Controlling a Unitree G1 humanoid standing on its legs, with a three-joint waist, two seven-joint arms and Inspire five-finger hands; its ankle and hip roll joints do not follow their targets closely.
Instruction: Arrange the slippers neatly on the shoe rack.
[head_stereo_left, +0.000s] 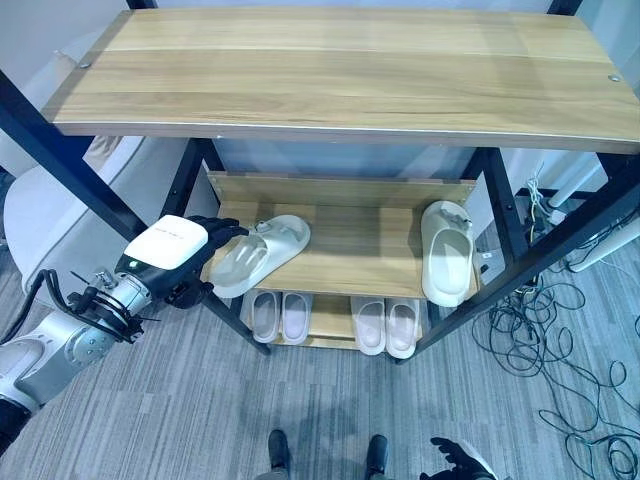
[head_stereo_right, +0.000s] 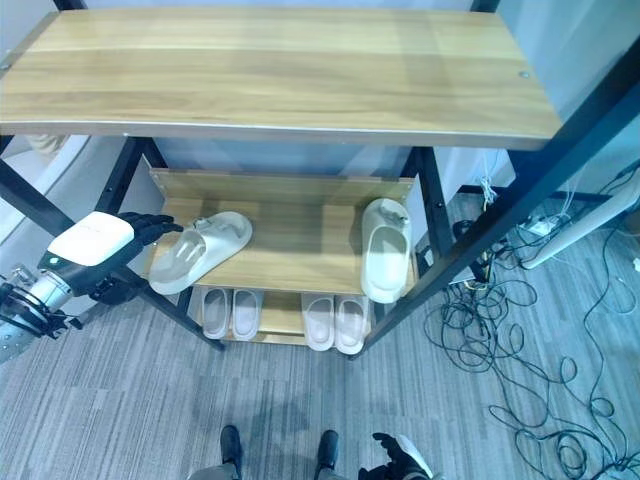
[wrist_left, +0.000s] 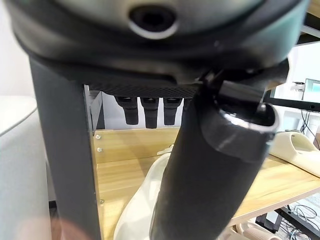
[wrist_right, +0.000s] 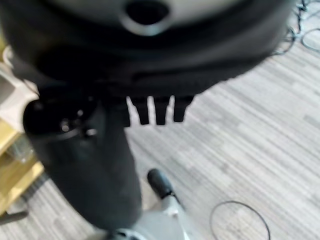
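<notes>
**Kid:** So where is the left hand (head_stereo_left: 190, 258)?

**Helper:** It is nearest to us, by the left front leg of the shoe rack (head_stereo_left: 330, 95). Its fingers (wrist_left: 149, 111) look straight and spread, not curled round anything. They reach toward the near end of the crooked slipper (head_stereo_left: 262, 254), and may just touch it.

**Kid:** Which way does that slipper lie?

**Helper:** It sits on the middle shelf (head_stereo_left: 350, 240), just past the hand. Its long side runs slanted, from the front left toward the back right, and one end hangs over the front edge.

**Kid:** And the other one?

**Helper:** The second slipper (head_stereo_left: 447, 252) lies far off on the right of the same shelf, pointing straight front to back. Two tidy pairs (head_stereo_left: 335, 320) sit on the bottom shelf.

**Kid:** Which hand should fix it?

**Helper:** I think the left one, because it is much closer. The right hand (wrist_right: 150, 107) hangs low over the floor with straight fingers, holding nothing.
</notes>
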